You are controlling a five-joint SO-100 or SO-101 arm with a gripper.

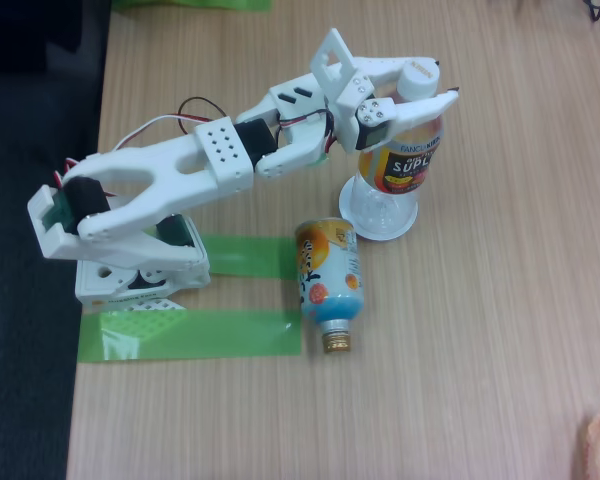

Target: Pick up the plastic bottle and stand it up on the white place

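Observation:
The plastic bottle [408, 160], clear with a white cap and a yellow-orange label, stands upright, leaning slightly, right of the middle of the wooden table. Its clear base rests on the white place [402, 231], a round disc whose rim shows around the bottom. My white gripper [442, 83] reaches in from the left at the bottle's top. One finger lies above the cap and the other below it across the neck, so the jaws are shut on the bottle's top.
A shorter orange-and-light-blue bottle [328, 272] with a gold neck lies on its side just in front of the disc. Two green tape strips [190, 335] lie by the arm's base [130, 282]. The table's left edge [92, 240] borders dark floor.

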